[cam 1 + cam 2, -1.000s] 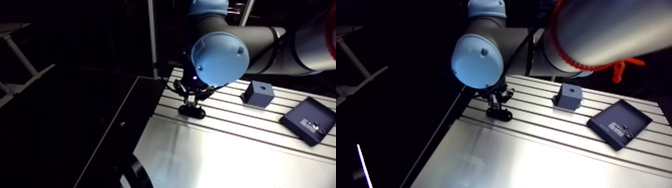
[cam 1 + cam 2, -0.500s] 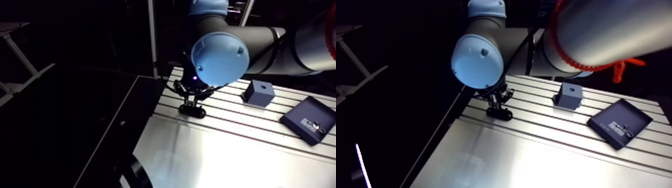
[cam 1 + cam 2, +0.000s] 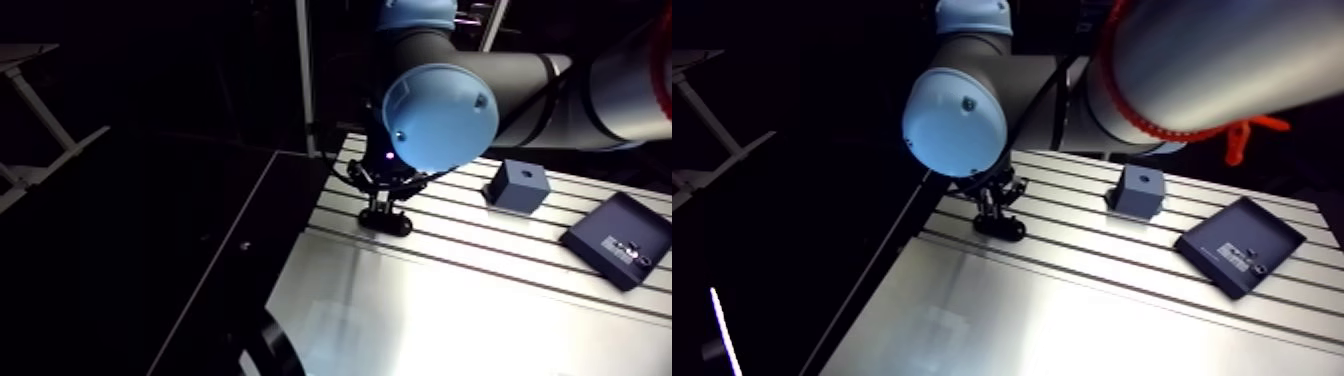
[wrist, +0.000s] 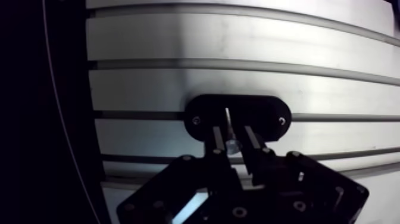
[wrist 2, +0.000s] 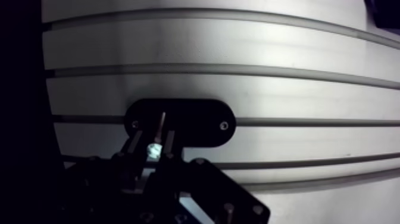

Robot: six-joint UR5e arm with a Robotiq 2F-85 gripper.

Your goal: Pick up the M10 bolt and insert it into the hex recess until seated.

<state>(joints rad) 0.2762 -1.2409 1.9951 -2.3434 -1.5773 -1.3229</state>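
I took the step in hand to be the pick-up itself. In the wrist view the gripper (image 5: 152, 142) had its two fingers drawn in tight on the M10 bolt (image 5: 155, 149). The bolt's bright head sat pinched between them and a thin bright line, which I took for its shank, ran on ahead. The bolt stood over the black oval holder (image 5: 196, 122), which lay across a slot of the table (image 4: 238, 47).

In the arm view the holder sat near the table's nine o'clock edge. A grey block (image 3: 517, 185) lay well apart at about two o'clock from the gripper, and a dark tray (image 3: 615, 240) lay farther out at three o'clock.

To my mind the next move called for a straight lift clear of the holder. After that would come a carry toward whichever piece held the hex recess, with the head turned to match its flats.

I could not tell whether the bolt's tip was touching the holder or clear of it, because the fingers covered that spot. The recess showed nowhere plainly. The block had a dark mark on top and the tray had small pale marks, all too small to read. In the arm view the blue joint cap (image 3: 440, 115) hid most of the wrist.
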